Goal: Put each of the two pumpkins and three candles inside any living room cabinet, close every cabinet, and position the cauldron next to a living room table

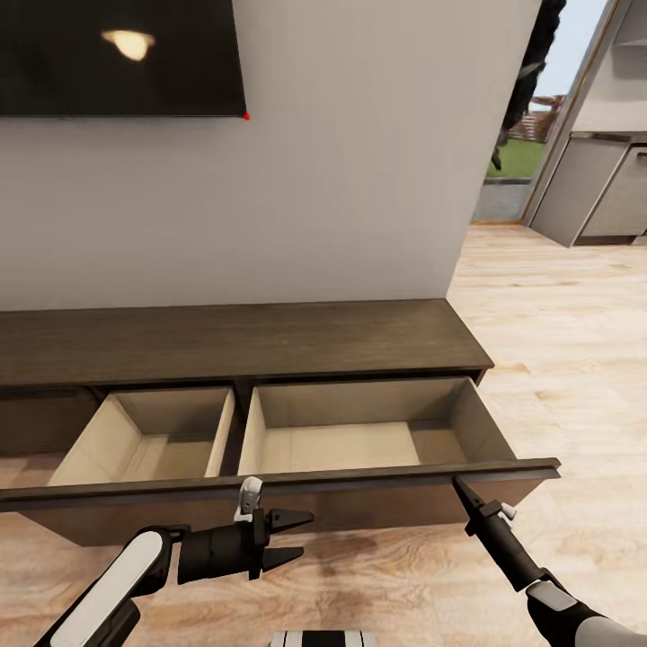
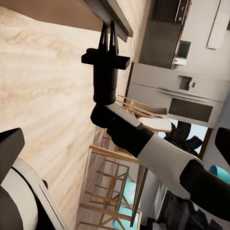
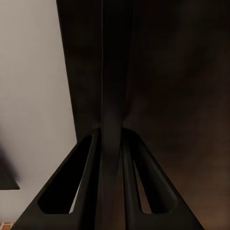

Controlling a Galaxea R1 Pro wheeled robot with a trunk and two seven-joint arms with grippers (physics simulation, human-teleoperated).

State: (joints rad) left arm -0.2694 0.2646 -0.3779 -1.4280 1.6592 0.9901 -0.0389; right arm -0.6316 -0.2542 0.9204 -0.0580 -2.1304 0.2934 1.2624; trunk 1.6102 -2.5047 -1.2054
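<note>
A big pale wall point(image 1: 359, 180) stands in front, with the corner of a black TV point(image 1: 117, 54) hanging high on it. The wood floor point(image 1: 557, 305) runs off to the right toward grey kitchen units point(image 1: 598, 193).

Against the wall sits the long, low, dark-brown cabinet point(image 1: 234, 341). Two of its drawers are pulled out, side by side. The right drawer point(image 1: 359, 445) is the wider one and the left drawer point(image 1: 148, 440) is smaller. Both show pale wood inside, and I see nothing lying in them.

The right gripper point(image 1: 460, 488) reaches up to the top edge of the right drawer's dark front point(image 1: 503, 469), near its right end. Its jaws are pressed close together on that thin edge, and in the right wrist view the edge point(image 3: 112, 96) runs straight between the two fingers point(image 3: 88, 201).

The left gripper point(image 1: 304, 537) hangs low in front of the drawers, pointing to the right. Its jaws are spread apart and hold nothing.
</note>
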